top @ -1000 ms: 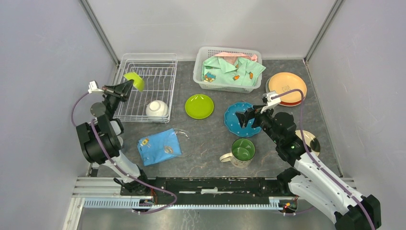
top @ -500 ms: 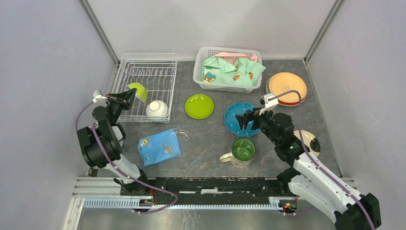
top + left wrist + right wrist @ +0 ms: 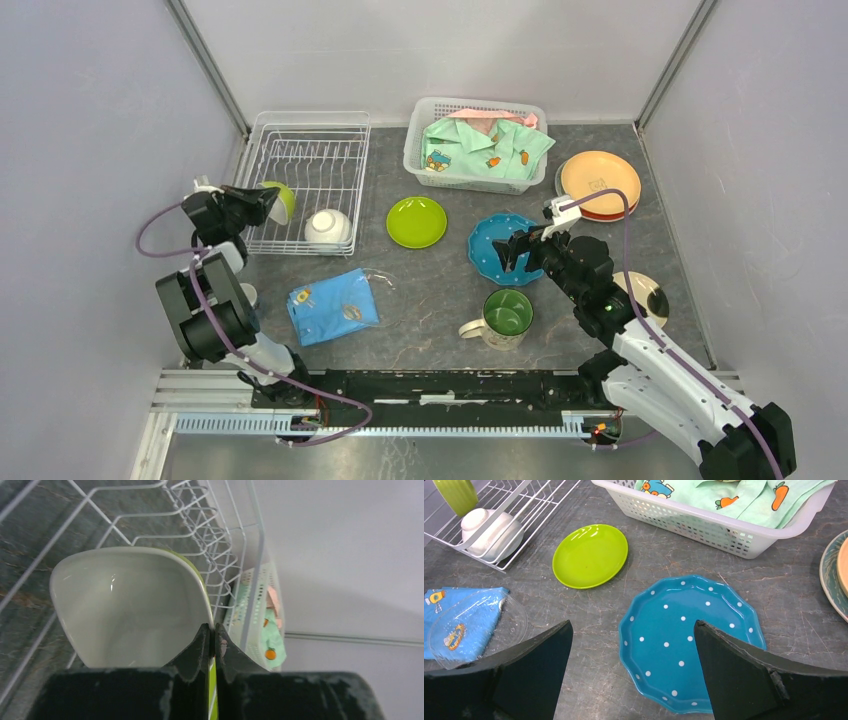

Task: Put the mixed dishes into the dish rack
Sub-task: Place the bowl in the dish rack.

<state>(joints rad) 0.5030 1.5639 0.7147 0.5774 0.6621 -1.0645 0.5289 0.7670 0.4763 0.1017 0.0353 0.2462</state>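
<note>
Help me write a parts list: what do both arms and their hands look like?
The left arm and right arm mix black joint housings with white links. A purple cable loops along each to the wrist. The left hand and right hand each have two black, wedge-shaped fingers.

Left tool (image 3: 210,632) clamped on green bowl (image 3: 125,605) rim, at dish rack's (image 3: 310,135) left side. Right tool (image 3: 631,626) agape, well right of it.

- I see plain pale grey walls (image 3: 450,50) on three sides, evenly lit.
- The tabletop (image 3: 430,290) is dark grey and stone-patterned.
- A metal rail (image 3: 450,428) runs along my near edge.
</note>
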